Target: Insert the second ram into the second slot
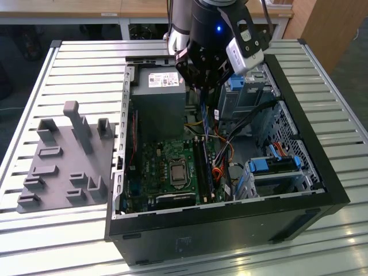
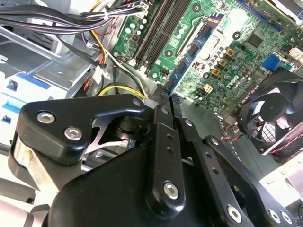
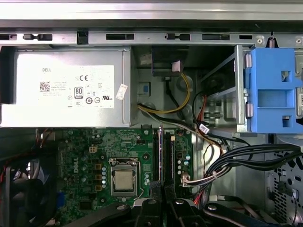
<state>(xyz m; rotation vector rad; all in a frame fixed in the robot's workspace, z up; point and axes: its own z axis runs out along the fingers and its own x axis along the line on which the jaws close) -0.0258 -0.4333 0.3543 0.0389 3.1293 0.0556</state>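
Over the open PC case on the slatted desk hangs the claw, just beside the grey PSU at the far end of the board.

Claw is pinched nearly shut on the second ram. In the second wrist view the thin blue stick w/ dark chips runs out from betw. the fingertips, held on edge, lengthways. It's up in the air above the board, not seated. The black slots lie alongside it, approx parallel, apart from it in that view.

In the first wrist view the claw sits at one end of the slots. A thin pale line there looks like the stick's top edge, roughly in line w/ them. Which slot it's over, can't tell.

CPU socket is just beside the slots, w/ the PSU beyond it. Blue drive bracket stands on the slots' other side, and a black cable bundle runs near it. Fan sits past the board's edge.

At the exterior view's left a grey fixture plate lies on the desk, near the case.
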